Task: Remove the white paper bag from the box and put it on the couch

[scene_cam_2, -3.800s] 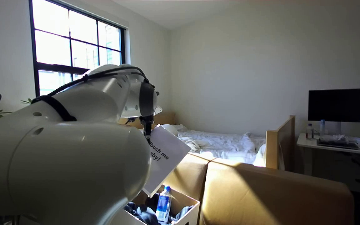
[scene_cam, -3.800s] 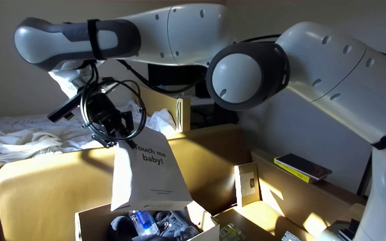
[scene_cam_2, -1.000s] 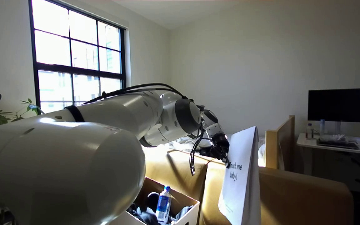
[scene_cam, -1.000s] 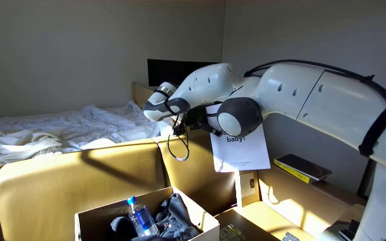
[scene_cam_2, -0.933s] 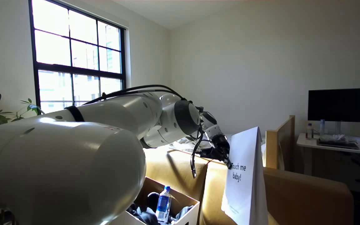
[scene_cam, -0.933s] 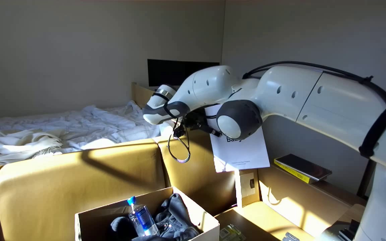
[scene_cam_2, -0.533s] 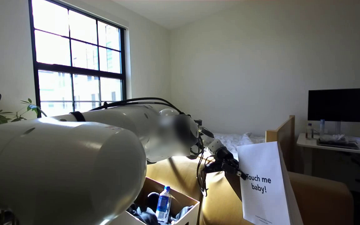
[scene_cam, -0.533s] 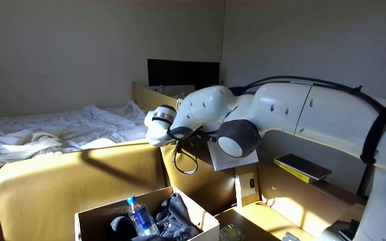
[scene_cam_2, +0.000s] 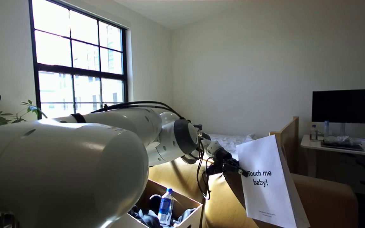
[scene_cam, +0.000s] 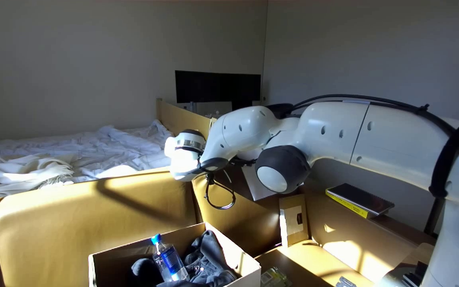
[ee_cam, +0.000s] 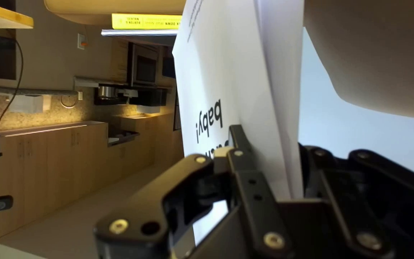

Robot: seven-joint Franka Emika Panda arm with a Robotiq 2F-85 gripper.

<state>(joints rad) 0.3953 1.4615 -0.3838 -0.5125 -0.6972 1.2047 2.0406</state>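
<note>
The white paper bag (scene_cam_2: 266, 199) hangs tilted in the air in front of the couch (scene_cam_2: 325, 199). It shows with dark print in the wrist view (ee_cam: 225, 61). My gripper (scene_cam_2: 242, 171) is at the bag's side edge. In the wrist view my gripper (ee_cam: 268, 138) has one finger along the printed face and the other beyond the bag, partly hidden, with the paper between them. In an exterior view the bag (scene_cam: 255, 183) is mostly behind the arm. The box (scene_cam: 120, 255) stands away from the bag, in front of the couch's back cushion (scene_cam: 78, 211).
The box holds a bottle (scene_cam: 169, 261) and dark clothing (scene_cam: 209, 255). A smaller cardboard box (scene_cam: 293, 219) stands in the couch corner. Books (scene_cam: 359, 201) lie on the couch arm. Small packets (scene_cam: 275, 277) lie on the seat. A bed (scene_cam: 106, 147) is behind.
The held bag has moved from above the box to the couch's corner side, and the arm has come lower. In the last half second the bag has shifted only slightly.
</note>
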